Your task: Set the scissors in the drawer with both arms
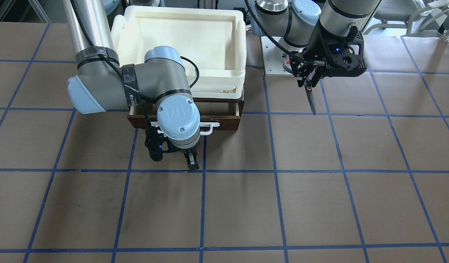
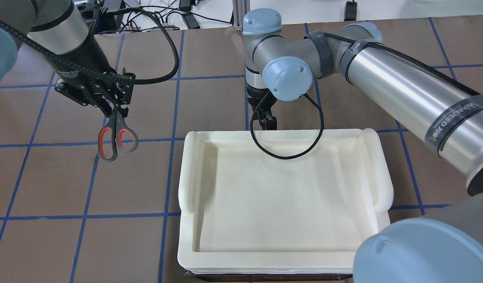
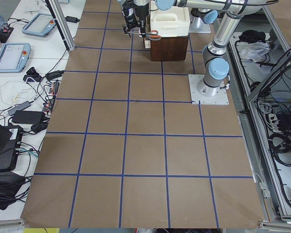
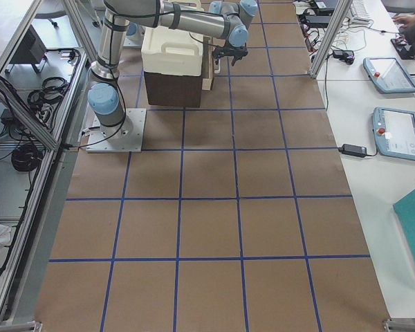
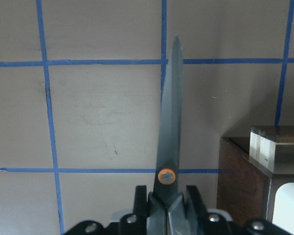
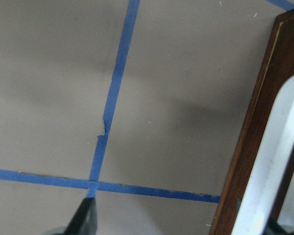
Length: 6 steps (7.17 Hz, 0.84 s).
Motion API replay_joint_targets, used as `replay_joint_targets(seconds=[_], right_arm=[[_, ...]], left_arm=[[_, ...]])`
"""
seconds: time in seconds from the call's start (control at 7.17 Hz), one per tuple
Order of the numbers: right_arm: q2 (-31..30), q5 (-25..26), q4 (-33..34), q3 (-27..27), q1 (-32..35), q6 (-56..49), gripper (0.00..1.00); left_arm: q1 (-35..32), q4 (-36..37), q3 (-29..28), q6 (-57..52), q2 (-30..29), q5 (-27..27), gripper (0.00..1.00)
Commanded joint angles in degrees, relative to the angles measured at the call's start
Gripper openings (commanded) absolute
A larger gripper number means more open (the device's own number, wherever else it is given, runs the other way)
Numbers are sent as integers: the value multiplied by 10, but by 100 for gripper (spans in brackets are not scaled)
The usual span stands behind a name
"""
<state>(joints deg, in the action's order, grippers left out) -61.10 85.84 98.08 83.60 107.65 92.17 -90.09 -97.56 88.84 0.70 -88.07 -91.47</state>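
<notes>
My left gripper [image 1: 307, 83] is shut on the scissors [image 1: 311, 100] near their pivot and holds them in the air left of the drawer unit. The slim dark blades point down at the table. The orange-lined handles [image 2: 117, 139] show in the overhead view, and the blade [image 5: 170, 107] shows in the left wrist view. The drawer [image 1: 224, 122] has a dark brown front and a white bar handle [image 1: 211, 128] and stands pulled out a little. My right gripper [image 1: 190, 162] hangs open and empty at the handle, with one finger behind it. One fingertip [image 6: 85, 220] shows beside the drawer front [image 6: 257, 122].
A white foam tray [image 2: 188, 173] sits on top of the drawer unit, over the drawer. The left arm's base plate [image 1: 273, 60] is beside the unit. Brown table paper with blue tape lines lies all around.
</notes>
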Motion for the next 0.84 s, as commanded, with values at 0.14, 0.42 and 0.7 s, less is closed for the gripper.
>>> replay_joint_targets(seconds=[0.14,0.42,0.7], right_arm=[[16,3,2,-24,-1,-3,100],[16,10,1,-35,-2,-3,100],[16,15,0,-41,-2,-13,100]], left_arm=[[0,-1,3,1,0,-2,3],[0,0,5,0,1,-3,3],[0,0,5,0,0,-3,3]])
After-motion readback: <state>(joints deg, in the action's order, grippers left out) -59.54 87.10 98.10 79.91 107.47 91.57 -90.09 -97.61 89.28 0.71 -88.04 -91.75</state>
